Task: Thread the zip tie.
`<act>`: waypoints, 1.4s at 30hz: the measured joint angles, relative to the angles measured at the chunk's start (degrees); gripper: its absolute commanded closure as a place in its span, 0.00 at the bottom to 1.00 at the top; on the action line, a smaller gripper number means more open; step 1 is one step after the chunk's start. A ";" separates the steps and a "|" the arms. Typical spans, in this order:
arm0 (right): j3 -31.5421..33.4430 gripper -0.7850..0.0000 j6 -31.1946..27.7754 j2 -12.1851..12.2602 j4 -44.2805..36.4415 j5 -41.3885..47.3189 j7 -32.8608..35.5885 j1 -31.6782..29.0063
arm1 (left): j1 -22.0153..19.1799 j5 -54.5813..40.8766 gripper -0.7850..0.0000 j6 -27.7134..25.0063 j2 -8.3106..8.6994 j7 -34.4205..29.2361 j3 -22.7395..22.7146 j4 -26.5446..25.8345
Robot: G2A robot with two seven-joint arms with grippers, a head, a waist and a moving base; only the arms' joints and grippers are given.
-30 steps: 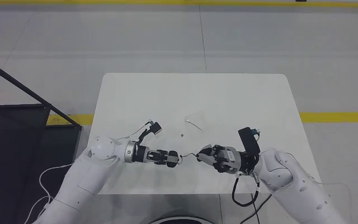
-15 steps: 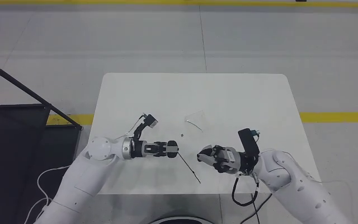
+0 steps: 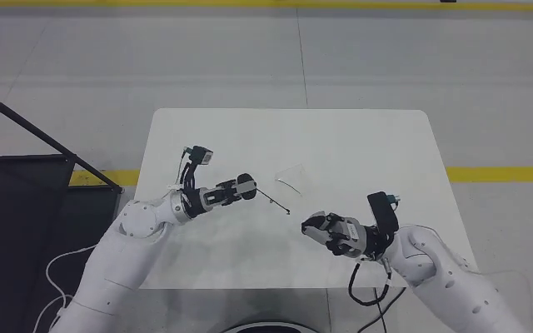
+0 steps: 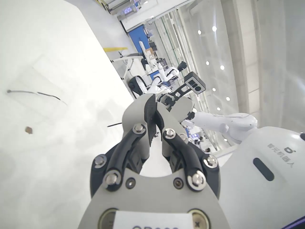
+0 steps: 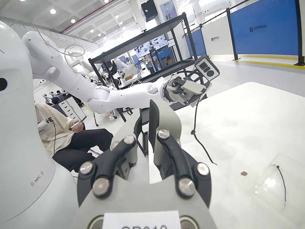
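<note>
Left gripper (image 3: 252,187) is pinching a thin black zip tie (image 3: 273,201) near one end, its pads (image 4: 150,110) pressed tight together on the strap. It is hovering over the left half of the white table (image 3: 375,141). The tie is sticking out of the pinch and slanting across toward the right gripper (image 3: 310,223). Its free end is hanging between the two grippers, apart from the right one. That end is held up off the tabletop. The right gripper is hovering near the front edge of the table, pointing toward the left one, and it is partly open.

Just beyond the tie, a clear plastic bag (image 3: 290,176) is lying flat on the table, with a second black tie (image 5: 282,182) resting inside it. A small brown speck (image 5: 243,173) is sitting on the tabletop between the bag and the held tie.

As for writing, a white sticker (image 4: 152,219) with dark print is showing on the base of the left gripper, and a matching sticker (image 5: 142,220) on the right one. Both are being cut off at the edge, so the print is not coming through whole. Blue panels (image 5: 262,34) with dark lettering are standing in the hall behind.
</note>
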 measured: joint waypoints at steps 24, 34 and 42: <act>2.56 0.00 0.00 2.06 3.13 -6.46 -10.93 -3.40 | -0.99 39.73 1.00 2.03 0.25 14.26 -1.04 -14.70; 2.56 0.00 0.00 2.06 3.13 -6.46 -10.93 -3.40 | 1.12 70.98 1.00 4.52 -0.19 31.16 2.01 -19.91; 2.56 0.00 0.00 2.06 3.13 -6.46 -10.93 -3.40 | 1.85 97.23 1.00 8.13 -0.58 43.00 7.24 -20.63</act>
